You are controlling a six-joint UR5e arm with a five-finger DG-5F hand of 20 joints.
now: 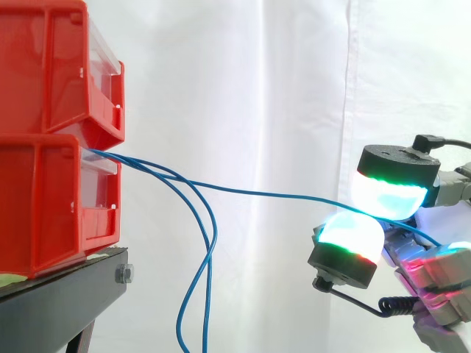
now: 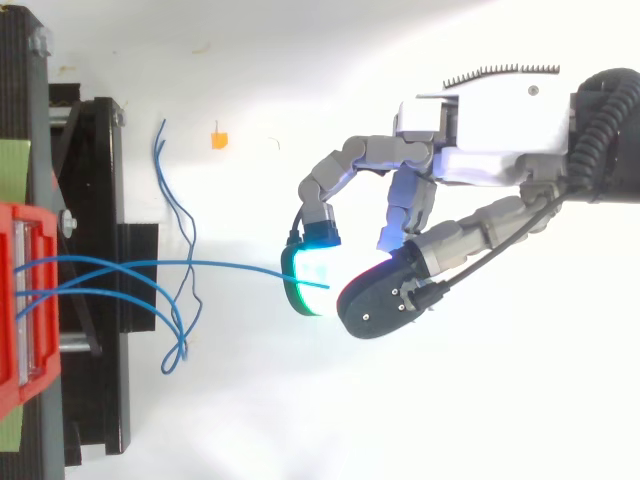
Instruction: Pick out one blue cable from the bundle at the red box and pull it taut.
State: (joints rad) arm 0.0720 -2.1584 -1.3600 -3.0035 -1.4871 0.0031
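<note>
On my side view the hand [image 1: 397,160] sits at about 4 o'clock. Its curled fingers pinch one blue cable [image 1: 257,193] between glowing pads [image 1: 352,229], and the cable runs from the front of the lower red box [image 1: 44,206] at 9 o'clock across towards 3 o'clock with only a slight sag. The other blue strands [image 1: 213,243] leave the same box front and droop towards 6 o'clock, hanging just past the black stand [image 1: 66,294]. From the top view I see the pinched cable meeting the pads near centre, with the palm off at 2 o'clock.
</note>
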